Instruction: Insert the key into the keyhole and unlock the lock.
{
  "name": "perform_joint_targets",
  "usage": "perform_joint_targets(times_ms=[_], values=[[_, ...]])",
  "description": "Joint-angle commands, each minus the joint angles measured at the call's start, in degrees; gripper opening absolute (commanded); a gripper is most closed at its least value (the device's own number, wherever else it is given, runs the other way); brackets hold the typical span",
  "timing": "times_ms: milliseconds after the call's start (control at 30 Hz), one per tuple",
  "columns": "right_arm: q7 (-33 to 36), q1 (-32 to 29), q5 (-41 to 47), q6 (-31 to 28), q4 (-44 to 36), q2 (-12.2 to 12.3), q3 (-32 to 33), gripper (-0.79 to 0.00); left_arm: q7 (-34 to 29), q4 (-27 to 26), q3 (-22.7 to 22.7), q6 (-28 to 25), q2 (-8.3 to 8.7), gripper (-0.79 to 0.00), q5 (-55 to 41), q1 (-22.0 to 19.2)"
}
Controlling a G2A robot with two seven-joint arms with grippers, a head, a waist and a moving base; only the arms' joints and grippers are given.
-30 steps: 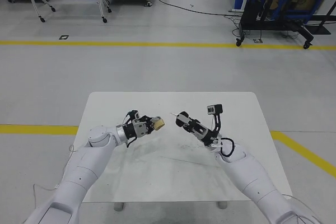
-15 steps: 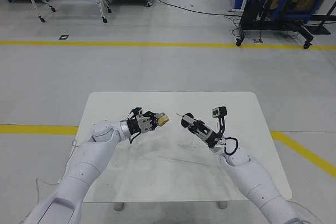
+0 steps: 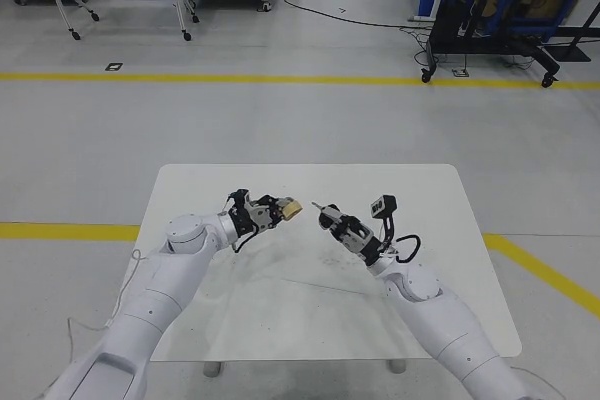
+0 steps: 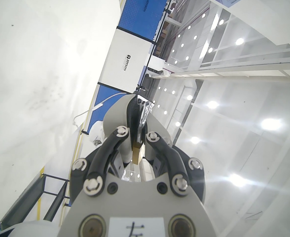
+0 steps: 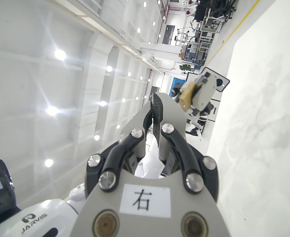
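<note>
Left gripper (image 3: 277, 211) clamps lock (image 3: 291, 209) | right gripper (image 3: 326, 213) pinches key (image 3: 317, 206) | key tip points toward lock, near but apart

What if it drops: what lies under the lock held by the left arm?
Bare white table lies below the lock, held in the air by the left gripper, jaws shut on it. The patch straight beneath is covered by the lock itself.

White glossy arms (image 3: 160, 290); black cable (image 3: 410, 243) at right wrist; grey left gripper (image 4: 140, 107) and right gripper (image 5: 154, 107), black links (image 4: 105, 146), silver screws (image 4: 78, 165).
</note>
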Motion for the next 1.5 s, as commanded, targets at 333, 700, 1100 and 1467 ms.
perform_joint_targets(times_ms=[333, 700, 1100, 1467], values=[[-4.7, 0.7, -0.6, 10.7, -2.4, -1.4, -2.9, -0.785, 4.4, -0.3, 0.3, -1.6, -0.44, -0.785, 3.8, -0.3], [-12.3, -0.8, -5.1, 14.3, -5.5, -2.0, -2.8, -0.785, 5.3, -0.4, 0.3, -2.9, -0.97, -0.785, 4.4, 0.2], [-15.1, -1.9, -9.4, 14.2, -7.1, -2.1, -2.3, -0.785, 4.5, -0.6, -0.8, -3.9, -1.15, -0.785, 3.0, 0.9], [-18.5, -2.6, -12.7, 13.9, -8.6, -2.2, -2.6, -0.785, 8.6, -3.2, -1.1, -3.8, -1.03, -0.785, 5.2, 2.6]])
